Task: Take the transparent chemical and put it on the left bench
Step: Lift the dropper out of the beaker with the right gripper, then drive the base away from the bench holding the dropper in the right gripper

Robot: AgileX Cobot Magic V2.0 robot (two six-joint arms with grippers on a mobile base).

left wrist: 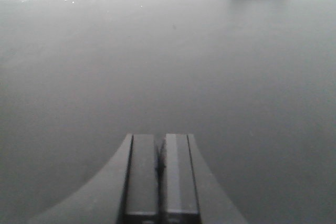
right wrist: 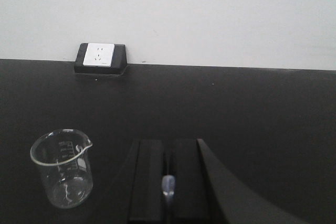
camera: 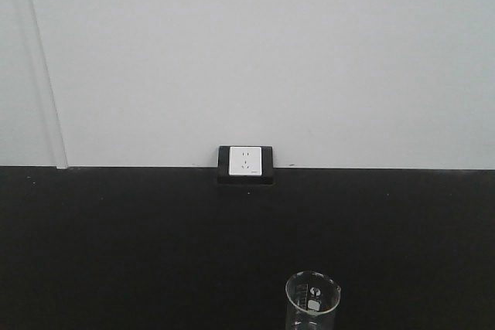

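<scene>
My right gripper (right wrist: 168,153) is shut on the transparent chemical (right wrist: 168,184), a clear, faintly bluish pipette; only its rounded bulb end shows between the two black fingers. The gripper hovers over a black countertop (right wrist: 252,108) with a wall socket (right wrist: 100,56), not the left bench, which is out of view. My left gripper (left wrist: 159,145) is shut and empty, low over the bare black countertop (left wrist: 157,66). Neither gripper shows in the front view.
An empty glass beaker (right wrist: 63,166) stands on the counter just left of my right gripper; it also shows at the bottom of the front view (camera: 312,299). A white socket in a black frame (camera: 245,162) sits at the white wall.
</scene>
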